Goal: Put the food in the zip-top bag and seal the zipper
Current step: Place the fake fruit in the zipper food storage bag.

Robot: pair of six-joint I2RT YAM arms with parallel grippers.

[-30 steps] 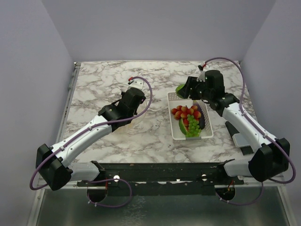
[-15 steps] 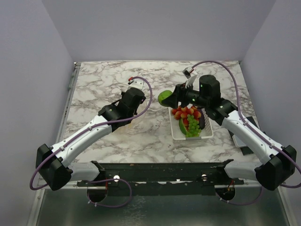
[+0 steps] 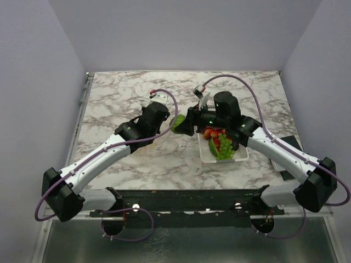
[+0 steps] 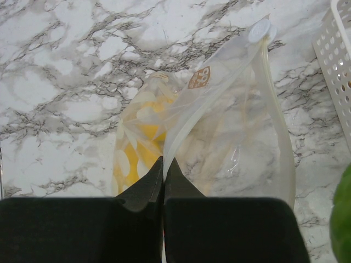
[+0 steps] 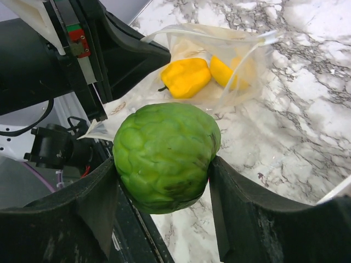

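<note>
Zip-top bag (image 4: 230,142) lies on the marble table (image 4: 66,66), and we have our left claw (image 4: 163,167) pinched fully shut on its edge, holding the mouth open. A yellow pepper (image 5: 186,76) sits inside. Our right claw (image 5: 162,175), jaws spread wide, clasps a green piece (image 5: 164,137) just before that mouth, near the white basket (image 3: 204,156).

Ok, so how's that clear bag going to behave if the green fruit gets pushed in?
Probably floppy: the bag is thin and crinkled, pinched at its edge by the left pincer. Likely light, so the green fruit may just shove it along the table.
</note>
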